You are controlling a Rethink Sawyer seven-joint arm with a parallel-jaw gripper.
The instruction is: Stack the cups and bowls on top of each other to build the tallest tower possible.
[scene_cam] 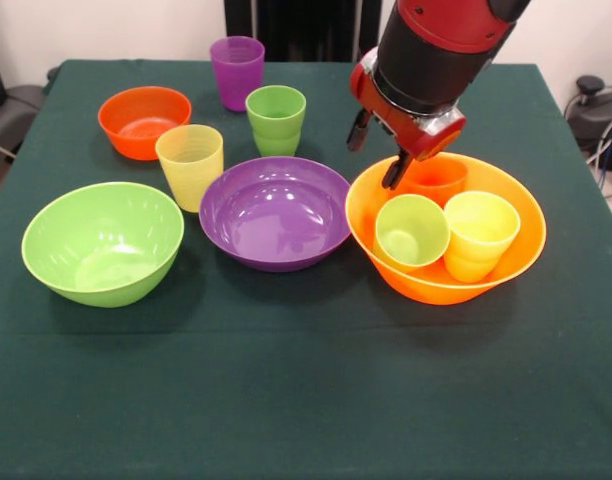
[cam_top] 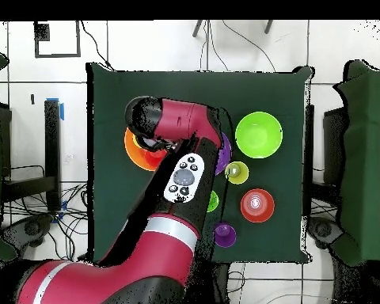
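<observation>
- Front view shows the table (scene_cam: pixel 306 400) under a dark green cloth, with three cups in the largest bowl and every other piece spread out singly, so little of the tower exists yet.
- Yellow-orange bowl (scene_cam: pixel 516 215), the largest, sits directly below the gripper (scene_cam: pixel 378 150); as the widest piece it makes the natural base, and three cups already lie inside it.
- Purple bowl (scene_cam: pixel 276 212) rests beside the gripper's station, just across the base bowl's rim; it is wide and shallow.
- Lime green bowl (scene_cam: pixel 103 242) lies well away from the gripper, beyond the purple one.
- Small orange bowl (scene_cam: pixel 144 122) stands farthest off, on the same side.
- Gripper hangs over the back of the base bowl, its two dark fingers spread apart with nothing between them, one tip just above the orange cup (scene_cam: pixel 438 180).
- Lime cup (scene_cam: pixel 412 231) and yellow-orange cup (scene_cam: pixel 478 235) sit mouths up, slightly tilted, in the bowl, nearer the camera than the gripper, probably dropped there rather than nested.
- Pale yellow cup (scene_cam: pixel 191 165), dark green cup (scene_cam: pixel 276 119) and purple cup (scene_cam: pixel 237 71) stand upright, mouths up, apart from the gripper, waiting to be fetched.
</observation>
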